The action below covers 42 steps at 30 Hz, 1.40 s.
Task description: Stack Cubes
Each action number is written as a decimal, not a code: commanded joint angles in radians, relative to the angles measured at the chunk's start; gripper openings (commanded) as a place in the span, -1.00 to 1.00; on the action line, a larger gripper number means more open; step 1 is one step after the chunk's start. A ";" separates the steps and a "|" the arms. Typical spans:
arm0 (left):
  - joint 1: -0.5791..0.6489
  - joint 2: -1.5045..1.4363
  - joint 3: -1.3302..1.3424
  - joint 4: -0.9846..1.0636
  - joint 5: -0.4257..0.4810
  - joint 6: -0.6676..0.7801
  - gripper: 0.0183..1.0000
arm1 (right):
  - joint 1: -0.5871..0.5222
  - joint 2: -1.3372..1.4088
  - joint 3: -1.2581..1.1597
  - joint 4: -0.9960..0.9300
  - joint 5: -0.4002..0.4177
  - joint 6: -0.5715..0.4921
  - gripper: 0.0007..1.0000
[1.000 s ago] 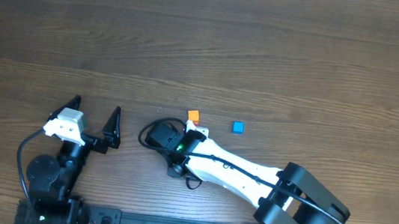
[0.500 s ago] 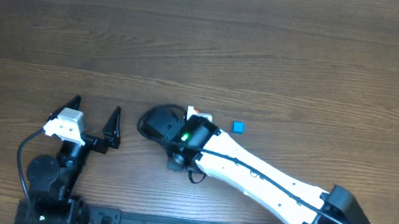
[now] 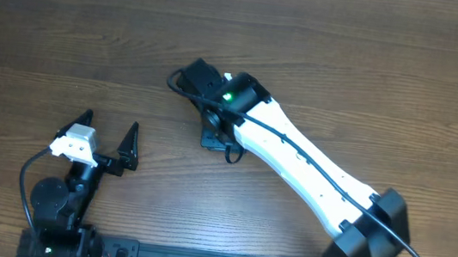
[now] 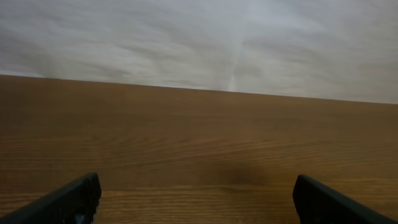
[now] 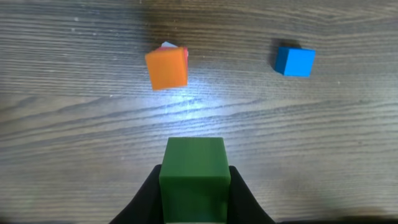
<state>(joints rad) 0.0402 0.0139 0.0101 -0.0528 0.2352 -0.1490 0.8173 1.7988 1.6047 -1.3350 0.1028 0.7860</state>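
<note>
My right tool [image 5: 194, 198] pinches a green cube [image 5: 193, 174] between its fingers, above the wooden worktop [image 5: 68, 130]. On the worktop beyond it lie a stack of cubes topped by an orange one [image 5: 166, 68] and, well apart from that one, a blue cube [image 5: 295, 61]. My left tool [image 3: 109, 125] rests spread wide near its base.
</note>
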 commanded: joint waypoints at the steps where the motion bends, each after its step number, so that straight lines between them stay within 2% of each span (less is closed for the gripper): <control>1: -0.004 -0.008 -0.005 -0.003 -0.004 0.015 1.00 | -0.002 0.061 0.040 -0.003 0.018 -0.040 -0.98; 32: -0.004 -0.008 -0.005 -0.003 -0.004 0.014 1.00 | -0.044 0.145 0.044 0.072 0.018 -0.061 -0.98; 42: -0.004 -0.008 -0.004 -0.003 -0.004 0.015 1.00 | -0.045 0.152 0.044 0.101 -0.008 -0.058 -0.98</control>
<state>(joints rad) 0.0402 0.0139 0.0101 -0.0528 0.2352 -0.1490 0.7784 1.9442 1.6215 -1.2362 0.1036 0.7300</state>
